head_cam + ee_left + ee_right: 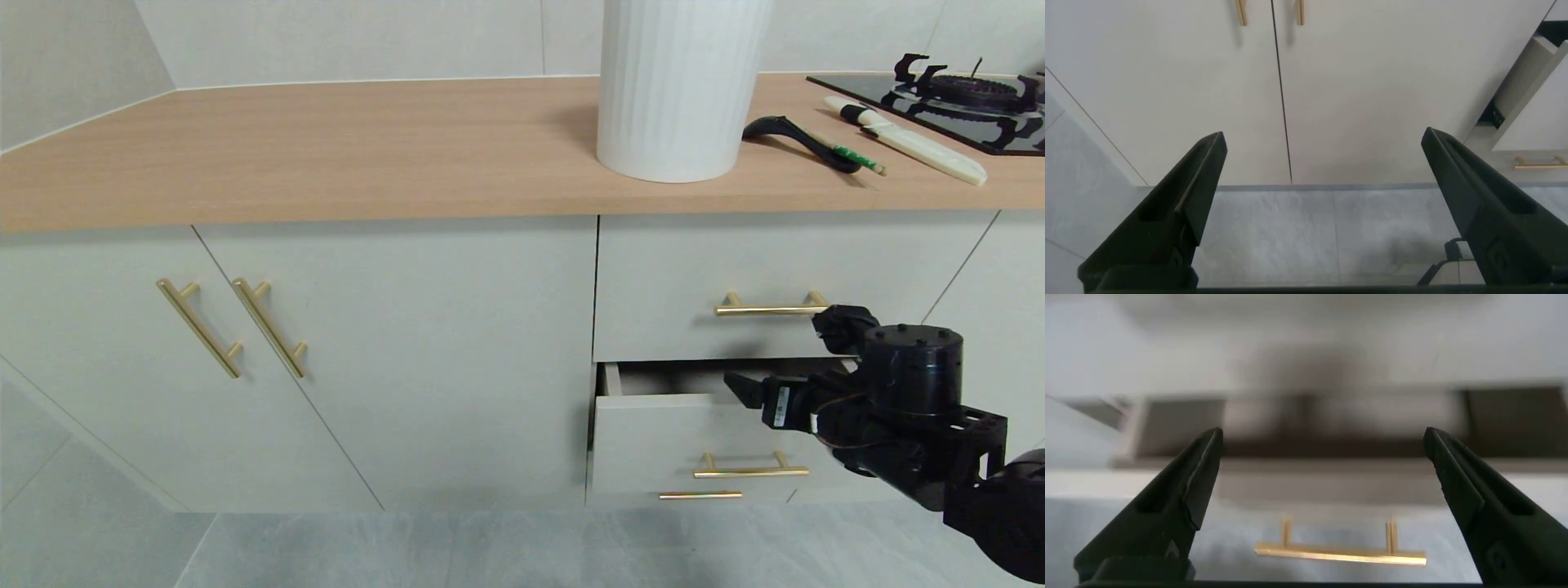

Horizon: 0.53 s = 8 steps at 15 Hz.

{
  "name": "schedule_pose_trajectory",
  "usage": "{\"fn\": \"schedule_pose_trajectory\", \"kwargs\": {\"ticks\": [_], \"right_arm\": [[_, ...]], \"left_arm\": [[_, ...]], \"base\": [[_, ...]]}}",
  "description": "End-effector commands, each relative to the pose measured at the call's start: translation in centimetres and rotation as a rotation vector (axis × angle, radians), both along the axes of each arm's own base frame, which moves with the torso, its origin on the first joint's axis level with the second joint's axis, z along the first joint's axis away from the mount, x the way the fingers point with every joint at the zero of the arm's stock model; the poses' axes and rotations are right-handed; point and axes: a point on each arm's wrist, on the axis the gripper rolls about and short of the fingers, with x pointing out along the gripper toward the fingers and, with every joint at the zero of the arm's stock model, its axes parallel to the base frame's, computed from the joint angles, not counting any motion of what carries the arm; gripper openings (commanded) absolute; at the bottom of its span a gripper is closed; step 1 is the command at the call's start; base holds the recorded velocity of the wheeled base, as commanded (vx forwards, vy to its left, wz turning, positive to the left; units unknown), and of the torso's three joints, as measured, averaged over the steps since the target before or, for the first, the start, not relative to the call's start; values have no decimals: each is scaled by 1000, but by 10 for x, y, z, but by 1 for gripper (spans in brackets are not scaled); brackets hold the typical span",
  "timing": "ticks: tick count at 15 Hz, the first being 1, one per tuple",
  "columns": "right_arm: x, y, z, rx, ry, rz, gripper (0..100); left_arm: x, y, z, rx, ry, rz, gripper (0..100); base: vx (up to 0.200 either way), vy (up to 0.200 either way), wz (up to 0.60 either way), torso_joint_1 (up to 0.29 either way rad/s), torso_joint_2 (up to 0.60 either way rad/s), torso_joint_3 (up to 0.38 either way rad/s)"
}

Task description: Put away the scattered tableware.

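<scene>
The right end effector (777, 353), jaws spread wide and empty, hovers just in front of the part-open drawer (678, 425). Well above it, on the counter (367, 155), lie a black spoon (804, 140), green-banded chopsticks (859, 157) and a white utensil (906, 140). The left end effector (1323, 143) gapes wide too.

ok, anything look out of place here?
The middle drawer is pulled partly open, while the upper drawer is shut. On the counter, a black ladle, chopsticks and a white utensil lie loose between the white container and the hob.
</scene>
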Motion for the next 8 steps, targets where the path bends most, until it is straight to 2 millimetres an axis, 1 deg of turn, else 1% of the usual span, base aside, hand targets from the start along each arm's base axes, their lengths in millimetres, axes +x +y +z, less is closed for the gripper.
{"fn": "schedule_pose_trajectory", "kwargs": {"ticks": [1, 4, 8], "right_arm": [[4, 2, -13, -17, 41, -1, 100], [7, 4, -17, -22, 42, -8, 100], [8, 4, -17, -24, 26, -13, 100]], "left_arm": [[0, 0, 0, 0, 1, 1, 100], [0, 0, 0, 0, 1, 0, 100], [0, 0, 0, 0, 1, 1, 100]], "base": [[0, 0, 0, 0, 0, 0], [0, 0, 0, 0, 0, 0], [0, 0, 0, 0, 0, 0]]}}
